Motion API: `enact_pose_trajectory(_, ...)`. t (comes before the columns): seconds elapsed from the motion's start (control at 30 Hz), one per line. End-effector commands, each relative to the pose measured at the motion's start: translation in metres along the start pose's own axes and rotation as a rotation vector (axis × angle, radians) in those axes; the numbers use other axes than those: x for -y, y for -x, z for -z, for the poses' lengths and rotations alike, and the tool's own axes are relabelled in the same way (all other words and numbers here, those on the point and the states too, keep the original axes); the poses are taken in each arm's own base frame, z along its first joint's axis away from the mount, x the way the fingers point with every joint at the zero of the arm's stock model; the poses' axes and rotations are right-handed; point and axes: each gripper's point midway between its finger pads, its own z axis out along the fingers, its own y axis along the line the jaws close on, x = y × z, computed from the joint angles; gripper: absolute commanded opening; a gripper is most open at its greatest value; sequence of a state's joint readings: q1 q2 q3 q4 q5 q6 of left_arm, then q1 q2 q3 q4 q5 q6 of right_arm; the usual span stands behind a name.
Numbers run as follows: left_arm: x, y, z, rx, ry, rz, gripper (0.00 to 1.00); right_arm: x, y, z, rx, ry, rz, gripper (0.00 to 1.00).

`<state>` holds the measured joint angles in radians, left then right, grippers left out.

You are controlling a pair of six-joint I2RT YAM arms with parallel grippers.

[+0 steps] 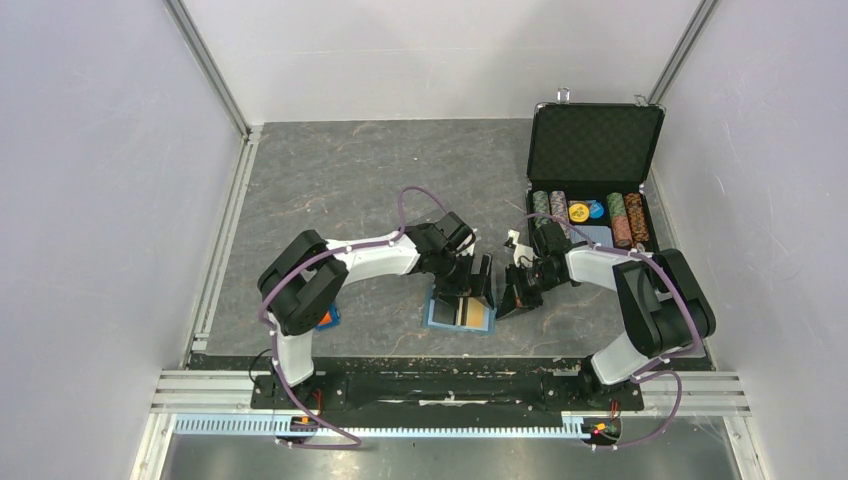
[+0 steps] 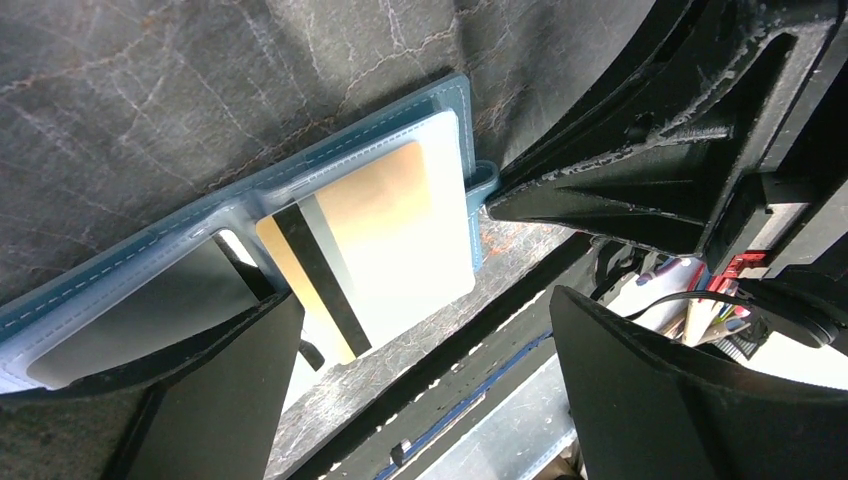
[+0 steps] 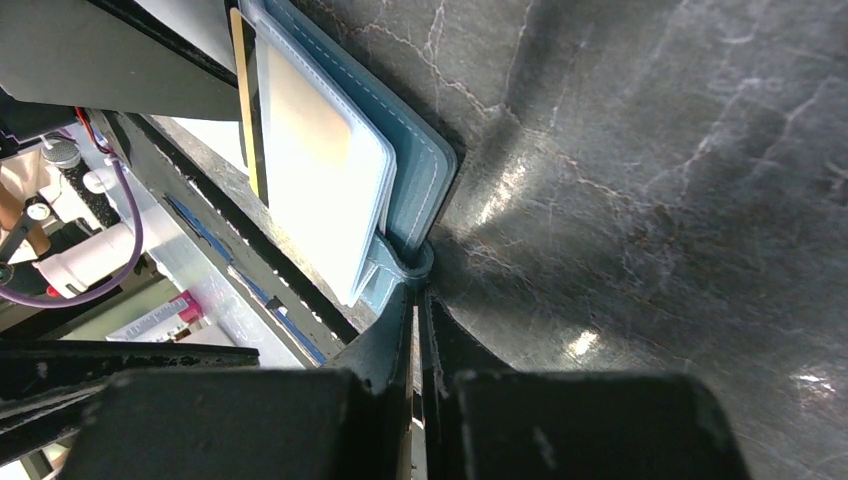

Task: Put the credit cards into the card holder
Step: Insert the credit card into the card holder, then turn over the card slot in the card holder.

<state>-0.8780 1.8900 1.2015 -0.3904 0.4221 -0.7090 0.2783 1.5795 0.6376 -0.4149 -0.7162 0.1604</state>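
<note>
Left wrist view: shows small teal-blue folding card holder point(image 2: 452, 95) lying open on dark veined table point(image 2: 150, 90), orange-tan black-striped credit card point(image 2: 390, 230) tucked inside. Left gripper point(image 2: 425, 300) spread wide above it; right gripper point(image 3: 415, 300) pressed together, touching holder's snap tab.

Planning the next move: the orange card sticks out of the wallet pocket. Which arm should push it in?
Likely left. The left gripper hangs open just over the card; the right gripper is shut on the tab, holding the wallet.
</note>
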Motion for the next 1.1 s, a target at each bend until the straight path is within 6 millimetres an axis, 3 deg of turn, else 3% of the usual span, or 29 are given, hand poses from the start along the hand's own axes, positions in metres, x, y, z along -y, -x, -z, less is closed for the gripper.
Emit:
enact_pose_trajectory(0.0,0.003,0.003,-0.001,0.033,-0.024,-0.030,1.00,0.024,0.000,0.001,-0.009,-0.126,0.038,0.00)
enact_pose_trajectory(0.23,0.016,0.013,0.022,0.134,-0.056,-0.089,1.00,0.024,0.000,0.003,-0.004,-0.132,0.039,0.00)
enact_pose_trajectory(0.37,0.011,0.017,0.034,0.180,-0.007,-0.114,1.00,0.023,0.002,0.004,0.003,-0.134,0.043,0.00)
enact_pose_trajectory(0.7,-0.001,0.039,0.101,0.469,0.120,-0.189,1.00,0.020,0.013,0.012,0.036,-0.159,0.071,0.00)
enact_pose_trajectory(0.8,0.006,0.031,0.095,0.442,0.060,-0.179,0.94,0.020,0.012,0.012,0.036,-0.160,0.070,0.00)
enact_pose_trajectory(0.87,0.009,0.023,0.083,0.390,0.014,-0.152,0.82,0.020,0.012,0.012,0.035,-0.159,0.070,0.00)
enact_pose_trajectory(0.93,0.013,0.016,0.069,0.334,-0.035,-0.133,0.61,0.021,0.012,0.012,0.034,-0.160,0.069,0.00)
enact_pose_trajectory(1.07,0.006,0.009,0.046,0.258,-0.036,-0.079,0.50,0.020,0.012,0.011,0.034,-0.156,0.068,0.00)
